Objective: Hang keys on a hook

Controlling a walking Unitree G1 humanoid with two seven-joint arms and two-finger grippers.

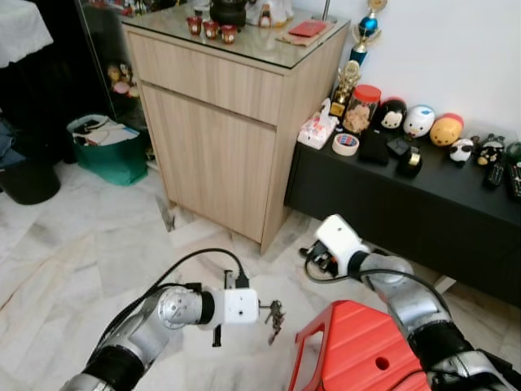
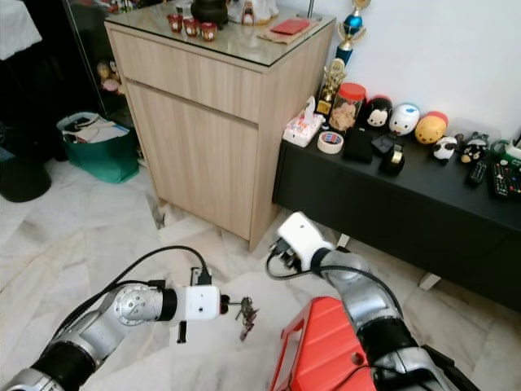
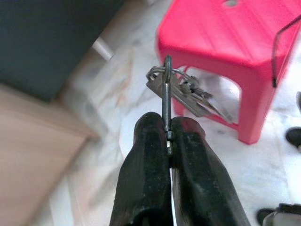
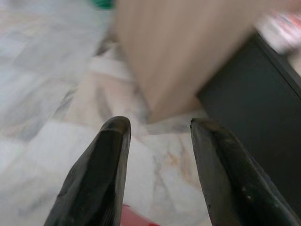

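A bunch of keys [image 1: 275,318] on a metal ring dangles above the marble floor, just left of the red stool [image 1: 358,346]. My left gripper [image 1: 264,313] is shut on the ring's clasp; in the left wrist view the keys [image 3: 188,94] hang past the two black fingers [image 3: 146,155]. My right gripper [image 4: 157,125] is open with nothing between its fingers, pointing toward the foot of the wooden cabinet [image 4: 188,47]. The right arm's white wrist [image 1: 342,240] hovers beyond the stool, near the black bench [image 1: 407,204].
A tall wooden cabinet [image 1: 220,122] with a glass top stands ahead. To its right, a low black bench carries toys, a tape roll [image 1: 346,144] and trophies. A green basket [image 1: 110,147] sits at the far left.
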